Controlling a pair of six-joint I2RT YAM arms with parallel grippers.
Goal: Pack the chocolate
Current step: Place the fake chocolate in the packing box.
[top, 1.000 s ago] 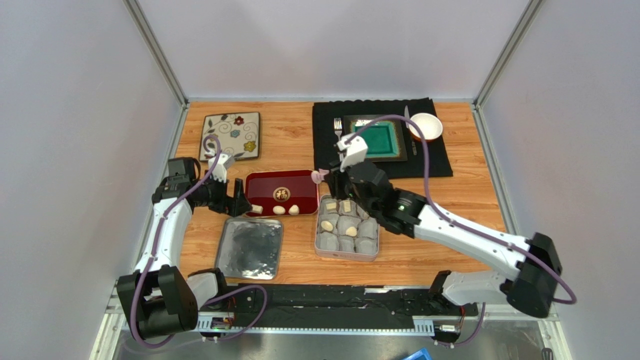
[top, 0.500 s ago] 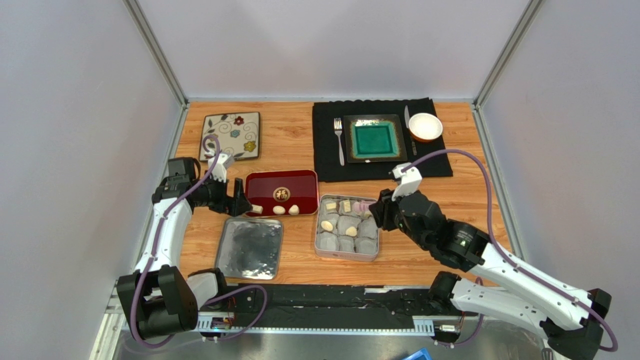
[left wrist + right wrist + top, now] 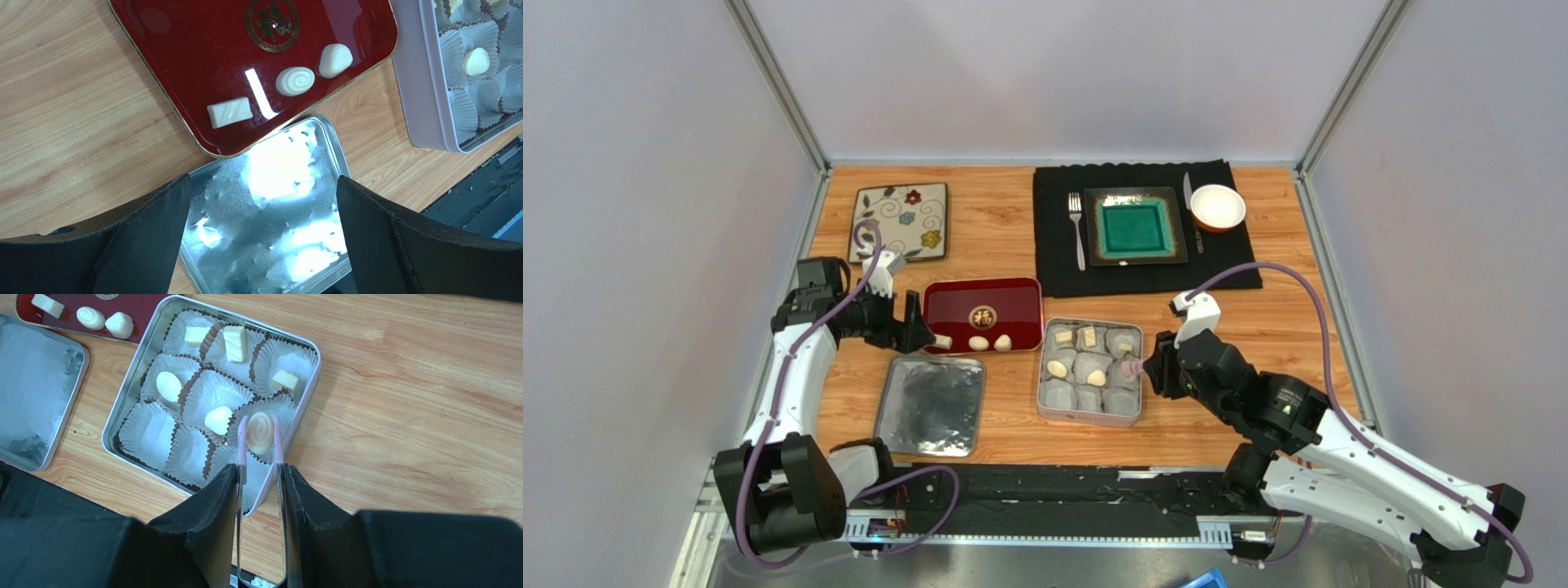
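Observation:
Three cream chocolate pieces (image 3: 294, 81) lie along the near edge of the red tray (image 3: 184, 55). My left gripper (image 3: 261, 190) hangs open and empty over the silver lid (image 3: 288, 214), just left of the tray. My right gripper (image 3: 259, 474) is shut on pink-tipped metal tongs (image 3: 240, 447). The tongs pinch one round swirled chocolate (image 3: 260, 432) above a paper cup in the right column of the tin (image 3: 126, 398). Several chocolates (image 3: 168, 386) sit in other cups. In the top view the right gripper (image 3: 1151, 368) is at the tin's right edge.
At the back lie a black mat with a green plate (image 3: 1131, 228), a fork, a knife and a white bowl (image 3: 1217, 206). A flowered tile (image 3: 900, 222) rests back left. The tin (image 3: 1043, 374) stands between the lid (image 3: 932, 404) and my right arm.
My right arm has swung from the red tray's right end back to the tin's right side, carrying the chocolate in the tongs. The left arm has not moved.

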